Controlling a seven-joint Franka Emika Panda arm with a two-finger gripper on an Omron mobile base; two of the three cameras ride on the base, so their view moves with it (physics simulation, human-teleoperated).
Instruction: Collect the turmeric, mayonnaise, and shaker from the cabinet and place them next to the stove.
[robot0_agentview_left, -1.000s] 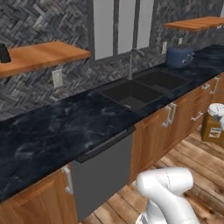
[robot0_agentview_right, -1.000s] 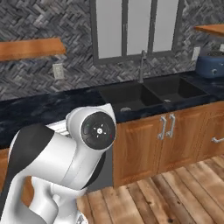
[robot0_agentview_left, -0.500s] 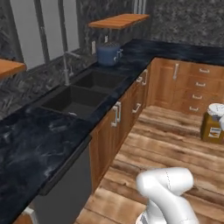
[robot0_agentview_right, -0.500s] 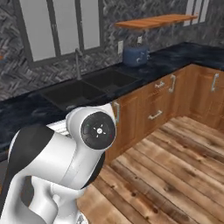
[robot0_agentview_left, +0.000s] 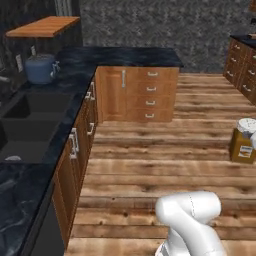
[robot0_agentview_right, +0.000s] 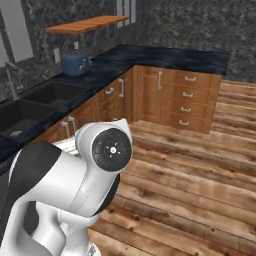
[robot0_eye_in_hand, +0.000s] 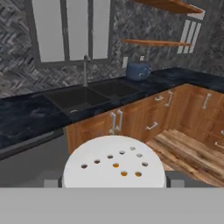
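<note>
Claw (robot0_eye_in_hand: 113, 181) is holding the turmeric (robot0_eye_in_hand: 114, 162): in the hand view we are seeing the jar's pale perforated lid sitting between two grey finger stubs, orange showing through the holes, jaws closed on it. In the left base view the turmeric (robot0_agentview_left: 245, 142) is hanging at the right edge, clear of the plank floor (robot0_agentview_left: 165, 165), with nothing under it. It is keeping the same spot in that view as half a second ago and a second ago, while everything behind it is sliding, so we are reading the shift as the base turning, not the kitchen moving. The sink (robot0_agentview_left: 25, 122), central in the left base view half a second ago, is now sitting at the left edge. The blue kettle (robot0_agentview_left: 40, 68) and the wooden shelf (robot0_agentview_left: 44, 26) above it are now showing at the upper left rather than top centre. A drawer unit (robot0_agentview_left: 137, 95) under the dark counter (robot0_agentview_left: 125, 50) is now facing us, with more open floor showing than before.
</note>
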